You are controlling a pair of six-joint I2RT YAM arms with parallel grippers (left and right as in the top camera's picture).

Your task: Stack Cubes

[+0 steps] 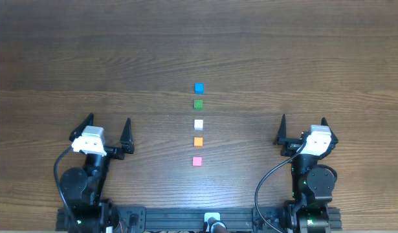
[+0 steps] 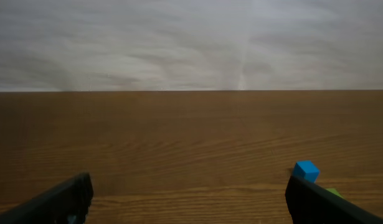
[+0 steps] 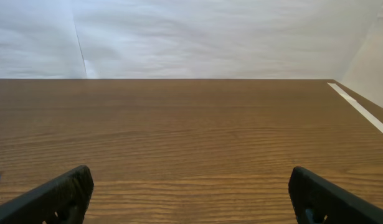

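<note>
Five sharp-edged cubes stood in a row on a grained wooden table (image 1: 88, 52), blue cube (image 1: 199, 87) farthest, green cube (image 1: 198, 104), white cube (image 1: 199, 124), orange cube (image 1: 199, 142), pink cube (image 1: 197, 161), none touching, left gripper (image 1: 109, 119) and right gripper (image 1: 303, 119) spread wide, empty, flanking the row.

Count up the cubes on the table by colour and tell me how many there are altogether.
blue cube: 1
green cube: 1
white cube: 1
orange cube: 1
pink cube: 1
Total: 5 cubes, all lying apart in one line, none stacked.
</note>
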